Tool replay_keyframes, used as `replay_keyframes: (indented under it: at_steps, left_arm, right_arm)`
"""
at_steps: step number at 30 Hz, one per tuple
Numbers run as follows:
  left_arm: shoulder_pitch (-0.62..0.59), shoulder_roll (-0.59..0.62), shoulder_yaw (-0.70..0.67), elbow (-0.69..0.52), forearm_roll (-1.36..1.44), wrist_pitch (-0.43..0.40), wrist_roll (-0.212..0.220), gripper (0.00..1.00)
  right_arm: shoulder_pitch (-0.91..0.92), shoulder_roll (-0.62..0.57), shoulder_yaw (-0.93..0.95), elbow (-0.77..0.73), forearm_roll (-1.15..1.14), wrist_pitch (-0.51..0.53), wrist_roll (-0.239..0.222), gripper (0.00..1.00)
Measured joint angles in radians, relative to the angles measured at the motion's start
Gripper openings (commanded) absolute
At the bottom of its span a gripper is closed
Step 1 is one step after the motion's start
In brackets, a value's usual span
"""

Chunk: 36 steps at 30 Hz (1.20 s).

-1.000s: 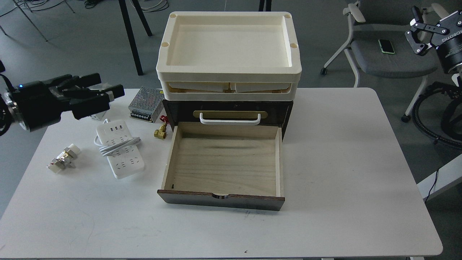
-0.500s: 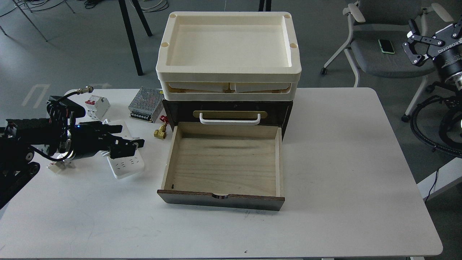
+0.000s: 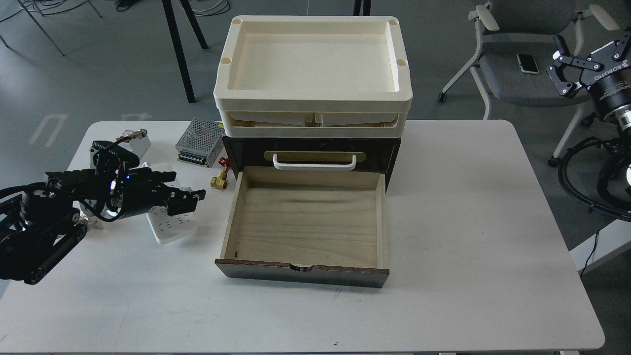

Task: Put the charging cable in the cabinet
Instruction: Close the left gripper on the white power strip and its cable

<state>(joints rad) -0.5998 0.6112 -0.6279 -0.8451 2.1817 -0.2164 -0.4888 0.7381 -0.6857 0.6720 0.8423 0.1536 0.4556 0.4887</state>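
Note:
The charging cable [image 3: 171, 228], a flat white power strip, lies on the white table [image 3: 468, 222] left of the cabinet; only its near end shows. My left gripper [image 3: 190, 186] is low over the strip's middle, covering its far half and cord. Its jaws look open, the fingers clear of the strip. The dark brown cabinet [image 3: 389, 150] with a white handle [image 3: 314, 164] has its pale wood drawer [image 3: 305, 222] pulled out and empty. My right gripper [image 3: 554, 63] is open and empty, high at the far right off the table.
Cream plastic trays [image 3: 313, 106] sit stacked on the cabinet. A metal mesh power-supply box [image 3: 199, 142] and a brass fitting [image 3: 218, 181] lie between the strip and the cabinet. A grey chair [image 3: 537, 79] with a phone [image 3: 527, 63] stands behind the table.
My left arm came down from above the table's left edge and moved right over the power strip. My right gripper drifted slightly left. The strip has not moved.

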Motion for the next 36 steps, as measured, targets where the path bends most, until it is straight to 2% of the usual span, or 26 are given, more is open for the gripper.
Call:
replay_keyframes:
  at_steps: [4, 9, 14, 18, 23, 24, 26, 27, 30, 36]
  left_arm:
    - [0.0, -0.007, 0.024, 0.044, 0.0, 0.024, 0.0, 0.93]
    - [0.0, -0.015, 0.091, 0.104, 0.0, 0.094, 0.0, 0.85]
    - [0.0, -0.022, 0.11, 0.129, 0.0, 0.12, 0.0, 0.66]
    - [0.0, -0.023, 0.114, 0.133, 0.0, 0.123, 0.0, 0.55]
    - [0.001, -0.023, 0.131, 0.153, 0.0, 0.131, 0.0, 0.47]
    - [0.001, -0.023, 0.133, 0.164, 0.0, 0.142, 0.0, 0.38]
    - [0.001, -0.023, 0.136, 0.176, 0.0, 0.164, 0.0, 0.11]
    - [0.001, -0.023, 0.137, 0.179, 0.0, 0.173, 0.0, 0.06]
    - [-0.001, -0.022, 0.138, 0.184, 0.0, 0.184, 0.0, 0.0]
    - [-0.007, -0.015, 0.138, 0.168, 0.0, 0.199, 0.001, 0.0]
  right_arm:
    - [-0.009, 0.0, 0.0, 0.0, 0.0, 0.0, 0.0, 1.0]
    - [-0.015, 0.0, 0.0, 0.0, 0.0, 0.0, 0.0, 1.0]
    - [-0.025, 0.0, 0.0, -0.002, 0.001, 0.0, 0.0, 1.0]
    - [-0.034, 0.003, 0.001, -0.002, 0.001, 0.0, 0.0, 1.0]
    - [-0.042, 0.003, 0.005, -0.004, 0.001, 0.0, 0.0, 1.0]
    - [-0.043, 0.003, 0.007, -0.005, 0.001, 0.0, 0.0, 1.0]
    - [-0.049, 0.003, 0.011, -0.007, 0.001, 0.0, 0.0, 1.0]
    - [-0.051, 0.003, 0.012, -0.007, 0.001, 0.0, 0.0, 1.0]
    - [-0.056, 0.003, 0.014, -0.008, 0.001, 0.0, 0.0, 1.0]
    - [-0.06, 0.003, 0.014, -0.008, 0.001, 0.0, 0.0, 1.0]
